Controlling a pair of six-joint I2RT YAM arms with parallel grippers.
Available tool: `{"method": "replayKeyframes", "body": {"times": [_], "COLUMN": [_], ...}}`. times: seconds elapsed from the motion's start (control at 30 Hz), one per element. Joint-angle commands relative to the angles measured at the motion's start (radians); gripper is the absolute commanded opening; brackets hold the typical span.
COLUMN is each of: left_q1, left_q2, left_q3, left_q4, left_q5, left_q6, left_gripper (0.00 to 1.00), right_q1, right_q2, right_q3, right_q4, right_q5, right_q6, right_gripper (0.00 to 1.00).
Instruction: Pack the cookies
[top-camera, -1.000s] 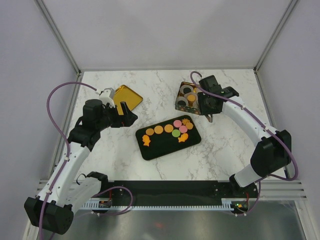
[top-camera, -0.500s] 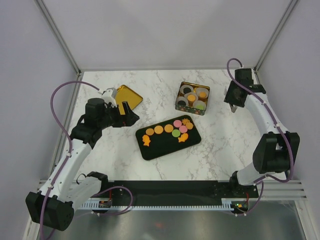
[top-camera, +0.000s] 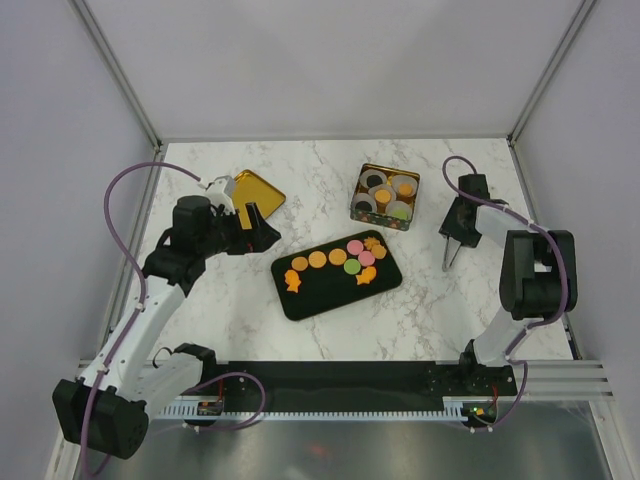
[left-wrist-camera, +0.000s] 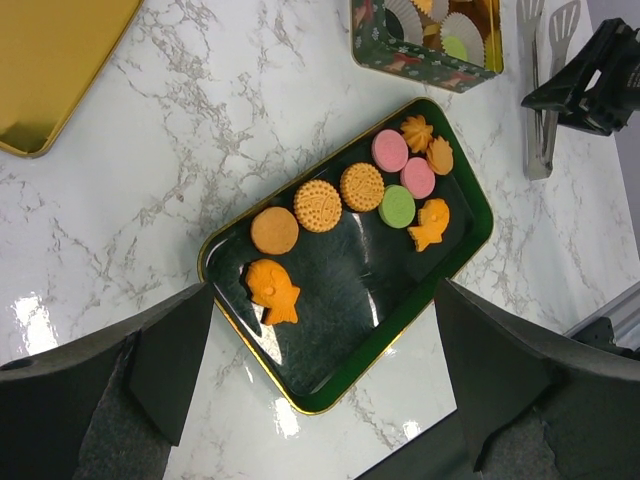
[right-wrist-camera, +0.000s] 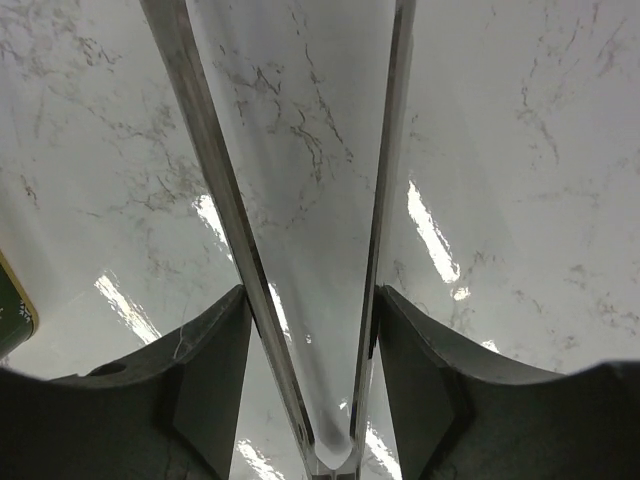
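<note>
1. White marble table (top-camera: 440, 300), grey walls all round, and a gold lid (top-camera: 255, 192) lying back left.
2. The cookies (left-wrist-camera: 360, 190) sit in a row on the black tray (left-wrist-camera: 350, 300) mid-table: orange, pink and green, two of them fish-shaped. A few more rest in paper cups (top-camera: 376, 181) inside the tin (top-camera: 357, 208) behind it.
3. Left claw (top-camera: 260, 225) hangs just left of the tray, spread wide, gripping nothing.
4. Right claw (top-camera: 456, 235) is low, right of the tin, its fingers pressed against both arms of the metal tongs (top-camera: 449, 258) near the hinge.
</note>
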Motion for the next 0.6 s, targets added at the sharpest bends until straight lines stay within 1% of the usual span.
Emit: {"method": "replayKeyframes", "body": {"times": [0.0, 0.03, 0.2, 0.27, 0.4, 0.47, 0.5, 0.53, 0.57], "left_q1": [-0.002, 0.0, 0.0, -0.002, 0.0, 0.0, 0.001, 0.001, 0.004], "left_q2": [0.026, 0.032, 0.087, 0.098, 0.122, 0.142, 0.151, 0.165, 0.183], "left_q3": [-0.008, -0.008, -0.011, -0.011, 0.008, 0.015, 0.028, 0.036, 0.045], "left_q4": [0.038, 0.04, 0.038, 0.038, 0.032, 0.029, 0.024, 0.017, -0.002], "left_q5": [0.016, 0.012, 0.004, -0.008, -0.057, -0.123, -0.154, -0.229, -0.264], "left_q6": [-0.033, -0.034, -0.059, -0.068, -0.105, -0.128, -0.164, -0.189, -0.218], "left_gripper": [1.0, 1.0, 1.0, 1.0, 1.0, 1.0, 1.0, 1.0, 1.0], "right_q1": [-0.001, -0.003, -0.003, -0.003, -0.002, -0.002, 0.0, 0.002, 0.008], "right_q2": [-0.004, -0.004, -0.02, -0.049, -0.147, -0.224, -0.253, -0.303, -0.323], "right_q3": [-0.031, -0.056, -0.126, -0.157, -0.189, -0.189, -0.189, -0.182, -0.176], "right_q4": [0.108, 0.125, 0.16, 0.174, 0.168, 0.14, 0.133, 0.116, 0.105], "right_q5": [0.001, -0.011, -0.008, -0.022, -0.028, -0.025, -0.034, -0.045, -0.049], "right_q6": [0.02, 0.018, 0.018, 0.02, 0.015, 0.009, 0.006, -0.009, -0.015], "right_gripper": [0.61, 0.66, 0.81, 0.89, 0.9, 0.91, 0.92, 0.98, 0.98]}}
